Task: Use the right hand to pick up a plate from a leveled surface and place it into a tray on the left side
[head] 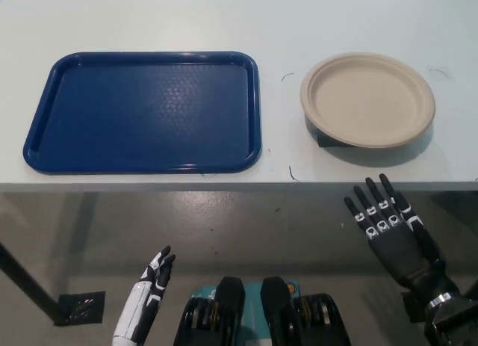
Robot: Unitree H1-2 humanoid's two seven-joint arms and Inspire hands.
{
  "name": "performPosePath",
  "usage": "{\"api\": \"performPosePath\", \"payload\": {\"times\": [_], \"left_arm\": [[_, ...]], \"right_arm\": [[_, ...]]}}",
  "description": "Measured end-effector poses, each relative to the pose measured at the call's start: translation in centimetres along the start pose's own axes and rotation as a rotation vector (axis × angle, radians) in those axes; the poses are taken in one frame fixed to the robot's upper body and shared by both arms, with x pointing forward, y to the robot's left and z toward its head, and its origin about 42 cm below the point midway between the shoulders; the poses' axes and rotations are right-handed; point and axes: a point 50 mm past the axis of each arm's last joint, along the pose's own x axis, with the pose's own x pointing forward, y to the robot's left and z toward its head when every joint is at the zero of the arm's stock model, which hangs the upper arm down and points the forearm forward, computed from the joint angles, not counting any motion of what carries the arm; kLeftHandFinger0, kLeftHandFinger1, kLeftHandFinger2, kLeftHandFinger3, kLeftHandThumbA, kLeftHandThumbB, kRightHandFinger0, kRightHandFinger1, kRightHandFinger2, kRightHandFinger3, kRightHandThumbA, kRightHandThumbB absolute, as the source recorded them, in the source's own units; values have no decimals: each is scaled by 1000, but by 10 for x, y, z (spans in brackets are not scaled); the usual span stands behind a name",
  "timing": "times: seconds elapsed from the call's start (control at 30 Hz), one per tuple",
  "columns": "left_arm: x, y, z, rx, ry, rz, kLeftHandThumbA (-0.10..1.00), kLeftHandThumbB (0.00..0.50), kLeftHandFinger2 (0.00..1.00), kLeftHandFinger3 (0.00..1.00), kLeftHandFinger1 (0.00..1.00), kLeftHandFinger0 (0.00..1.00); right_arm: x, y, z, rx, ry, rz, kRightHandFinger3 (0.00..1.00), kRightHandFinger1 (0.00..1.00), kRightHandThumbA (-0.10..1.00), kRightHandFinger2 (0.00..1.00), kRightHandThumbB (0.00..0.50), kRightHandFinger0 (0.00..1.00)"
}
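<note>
Black right hand, fingers spread and empty, sits just below the bench edge. The beige plate lies just ahead, likely light, thin; grip its raised near rim. Blue tray far left.

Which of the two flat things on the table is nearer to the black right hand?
The beige round plate, just above the open right hand. The blue rectangular tray lies far to the left.
</note>
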Motion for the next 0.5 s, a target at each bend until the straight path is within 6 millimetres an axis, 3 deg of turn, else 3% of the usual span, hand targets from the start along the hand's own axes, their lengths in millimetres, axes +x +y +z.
{"api": "performPosePath", "payload": {"times": [0.5], "left_arm": [[0,0,1,11,-4,-2,1000,0,1000,1000,1000,1000]], "right_arm": [[12,13,10,-5,-29,18,1000,1000,1000,1000,387,1000]]}}
